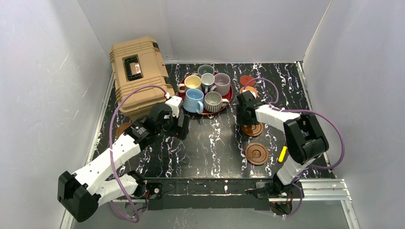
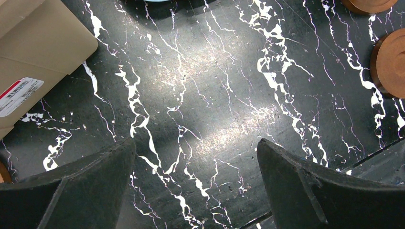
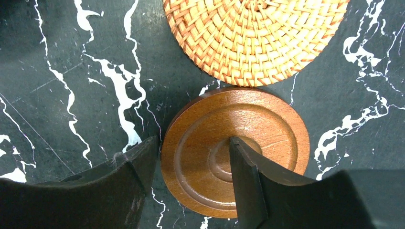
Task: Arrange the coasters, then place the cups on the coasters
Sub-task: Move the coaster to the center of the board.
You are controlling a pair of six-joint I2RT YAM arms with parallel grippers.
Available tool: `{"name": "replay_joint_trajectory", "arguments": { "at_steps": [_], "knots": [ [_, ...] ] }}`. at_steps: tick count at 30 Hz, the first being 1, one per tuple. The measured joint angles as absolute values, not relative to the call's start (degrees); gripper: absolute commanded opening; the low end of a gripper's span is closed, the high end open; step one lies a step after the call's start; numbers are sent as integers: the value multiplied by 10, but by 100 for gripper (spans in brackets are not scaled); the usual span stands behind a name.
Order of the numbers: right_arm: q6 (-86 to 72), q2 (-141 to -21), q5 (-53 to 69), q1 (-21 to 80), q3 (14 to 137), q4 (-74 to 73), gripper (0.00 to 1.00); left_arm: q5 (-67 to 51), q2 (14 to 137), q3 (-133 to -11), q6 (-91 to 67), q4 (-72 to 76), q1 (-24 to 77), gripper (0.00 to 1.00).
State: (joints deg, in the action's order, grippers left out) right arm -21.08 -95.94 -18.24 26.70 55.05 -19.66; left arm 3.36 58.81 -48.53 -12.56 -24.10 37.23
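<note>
Right jaws half-open astride wooden coaster [image 3: 277, 138] rim; left jaws wide.

Top view looks down from high over the whole table [image 1: 210, 143]; wrist views hang close, facing down — the right's coaster [image 3: 272, 129] likely appears in both.

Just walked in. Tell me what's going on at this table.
Two robot arms are laying out coasters; no cup has been placed yet. The right gripper is down over a wooden coaster beside a woven coaster, one finger at its edge and one over its middle. Whether it grips the coaster is unclear. The left gripper hangs wide open over bare table. All six cups sit on the red tray, none on a coaster.
</note>
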Motion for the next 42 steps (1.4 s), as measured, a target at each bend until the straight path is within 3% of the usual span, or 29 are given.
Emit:
{"name": "replay_joint_trajectory", "arguments": {
  "at_steps": [9,20,30,42],
  "knots": [
    [-210,-965,-186,265,555,-190,66,32,588,-485,-126,-241,372,98],
    [-207,-927,-146,261,557,-244,89,30,590,-485,-126,-241,372,98],
    [-250,-750,-112,293,538,-343,89,25,590,-485,-126,-241,372,98],
    [-368,-722,-120,353,417,-417,85,25,590,-486,-126,-241,372,99]
  ]
}}
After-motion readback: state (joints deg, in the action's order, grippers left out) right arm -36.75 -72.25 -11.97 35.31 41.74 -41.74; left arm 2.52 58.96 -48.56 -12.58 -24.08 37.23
